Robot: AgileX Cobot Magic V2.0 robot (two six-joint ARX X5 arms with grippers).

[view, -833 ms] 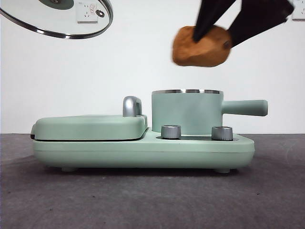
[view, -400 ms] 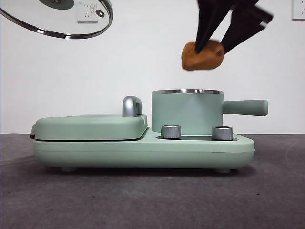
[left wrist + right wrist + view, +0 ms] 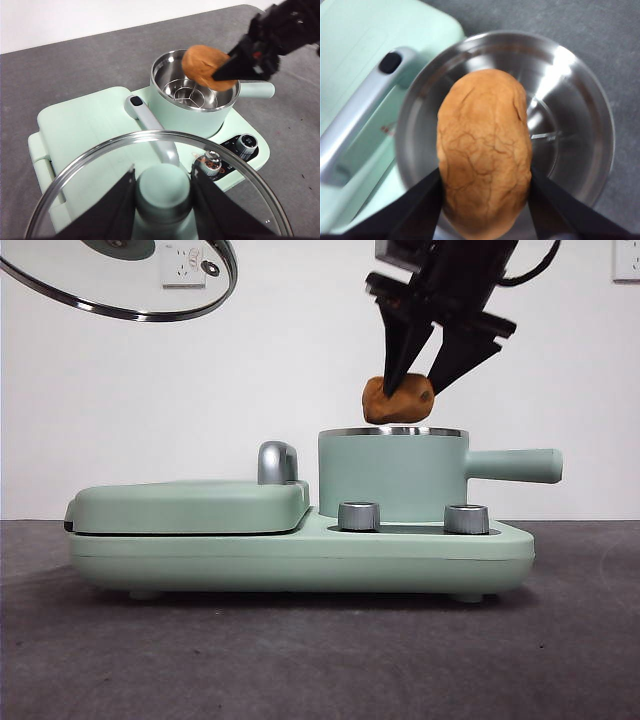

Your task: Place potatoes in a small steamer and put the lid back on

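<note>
My right gripper (image 3: 415, 390) is shut on the orange-brown potato (image 3: 398, 400), holding it just above the steel rim of the small mint-green steamer (image 3: 392, 475). In the right wrist view the potato (image 3: 484, 150) hangs over the steamer's open steel bowl (image 3: 570, 115), between the gripper's two black jaws. High at the upper left, my left gripper (image 3: 162, 197) is shut on the green knob of the clear glass lid (image 3: 125, 285). From the left wrist view the potato (image 3: 204, 65) sits over the steamer (image 3: 192, 95), with the lid (image 3: 100, 160) in front.
The steamer stands on a mint-green base (image 3: 300, 555) with two steel dials (image 3: 359, 516). Beside it lies a flat green griddle cover (image 3: 190, 505) with a chrome handle (image 3: 277, 462). The steamer's straight side handle (image 3: 515, 465) sticks out to the right.
The right gripper has carried the potato level, from in front of the steamer to just over its rim. The lid has stayed where it was.
</note>
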